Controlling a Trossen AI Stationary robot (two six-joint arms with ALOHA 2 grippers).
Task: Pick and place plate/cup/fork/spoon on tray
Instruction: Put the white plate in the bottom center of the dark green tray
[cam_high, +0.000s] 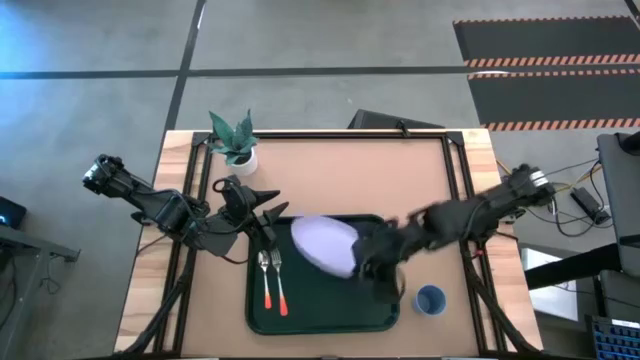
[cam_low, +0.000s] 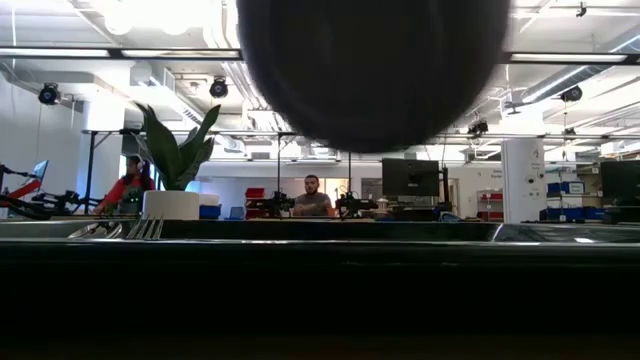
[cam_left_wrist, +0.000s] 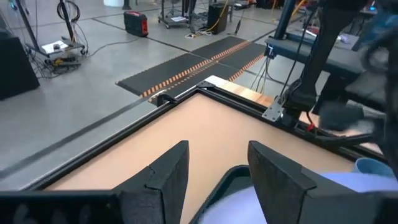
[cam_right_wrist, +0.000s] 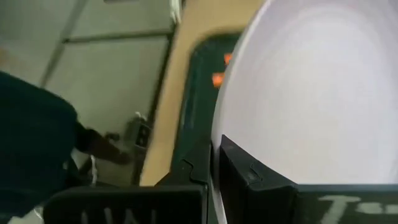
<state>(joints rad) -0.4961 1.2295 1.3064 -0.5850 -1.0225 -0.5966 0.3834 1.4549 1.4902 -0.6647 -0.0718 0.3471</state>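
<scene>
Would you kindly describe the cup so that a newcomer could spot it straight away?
Start from the dark green tray at the table's near edge. Just off its right rim, on the bare tabletop, stands the cup. It is small, round and blue, far smaller than the pale lavender plate over the tray.

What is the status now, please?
Right end effector shut on plate above tray. Left end effector open, waiting. Cup off tray.
</scene>
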